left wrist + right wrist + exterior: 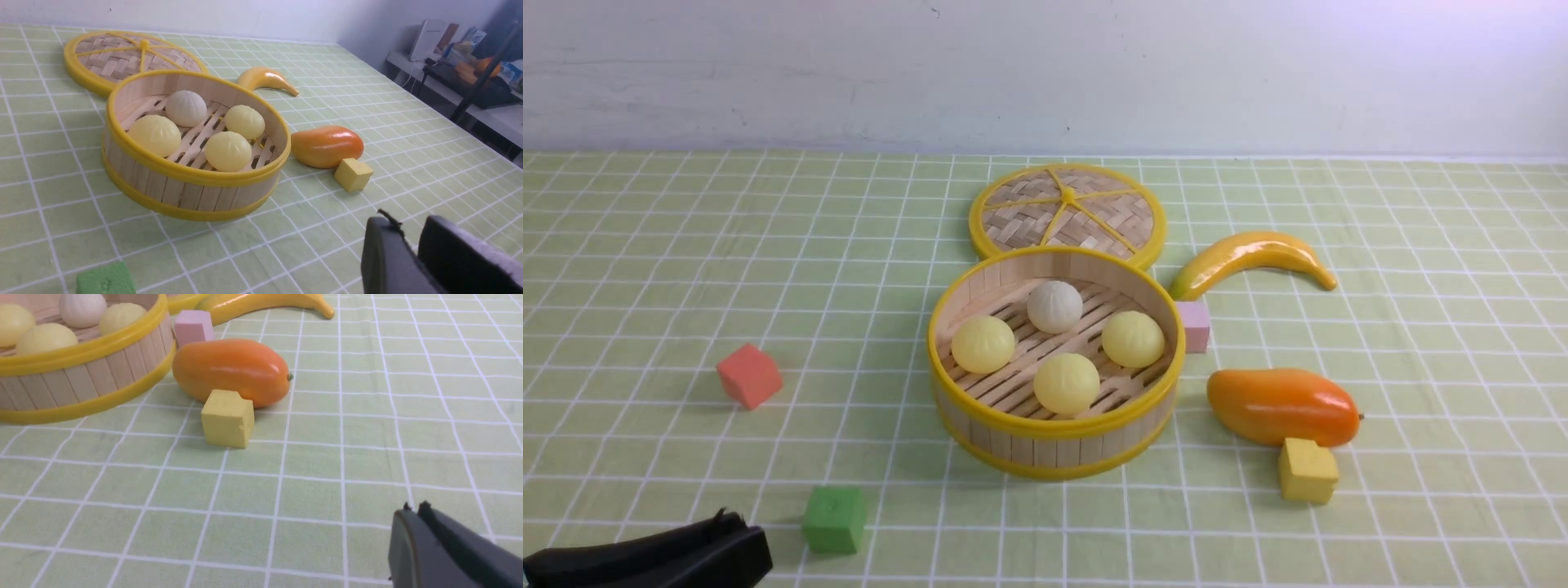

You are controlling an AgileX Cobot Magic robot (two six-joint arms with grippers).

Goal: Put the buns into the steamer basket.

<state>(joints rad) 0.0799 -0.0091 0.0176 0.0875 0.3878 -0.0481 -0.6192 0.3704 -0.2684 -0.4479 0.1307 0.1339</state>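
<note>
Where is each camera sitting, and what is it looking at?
Front view: between the arms, facing the wall across the table; shows the basket holding four buns, and the left gripper.
Left wrist view: low beside the basket, looking over its own slightly parted fingers.
Right wrist view: low near the mango and yellow cube; right gripper with fingers together.
All three share basket, buns and mango.

Four buns (1054,345) lie in the steamer basket (1054,445), lid (1067,214) behind it
</note>
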